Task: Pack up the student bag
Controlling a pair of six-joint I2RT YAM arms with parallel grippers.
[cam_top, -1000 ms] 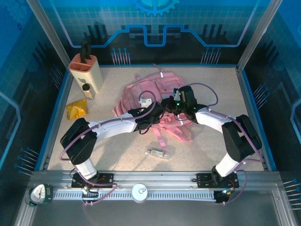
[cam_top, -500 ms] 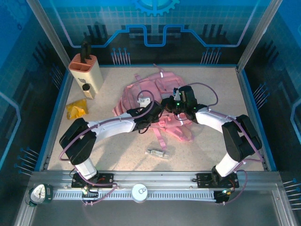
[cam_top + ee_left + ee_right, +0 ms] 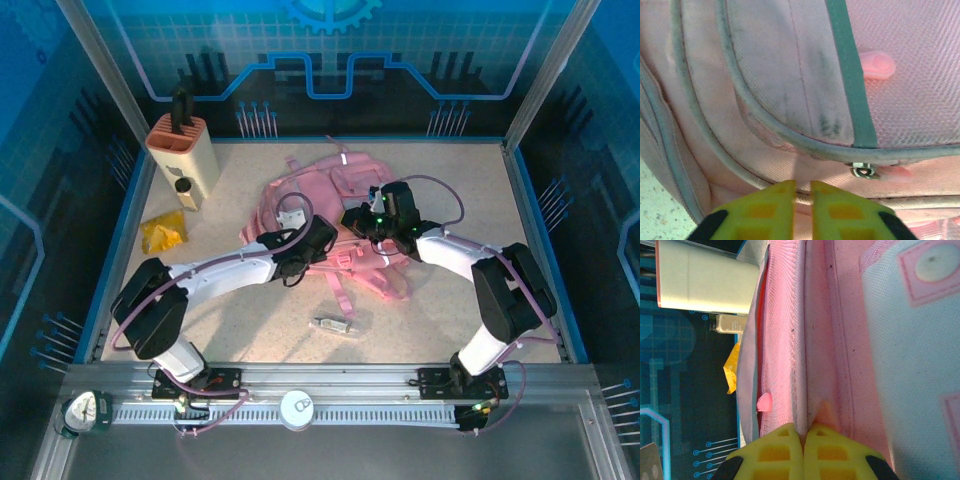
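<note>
At mid-table, toward the far side, the student bag lay crumpled, with both arms reaching onto it. The right gripper had its yellow fingers pressed together on a pink fabric fold of the bag. The left gripper had its fingers drawn almost together against the bag's piped seam; whether cloth sat between them could not be told.

On the speckled table, 1 beige box with a reddish-orange top sits in the far left corner, 1 crumpled yellow packet lies near it, 1 small pale thing lies alone near the front, and 1 round white thing sits on the metal rail.
</note>
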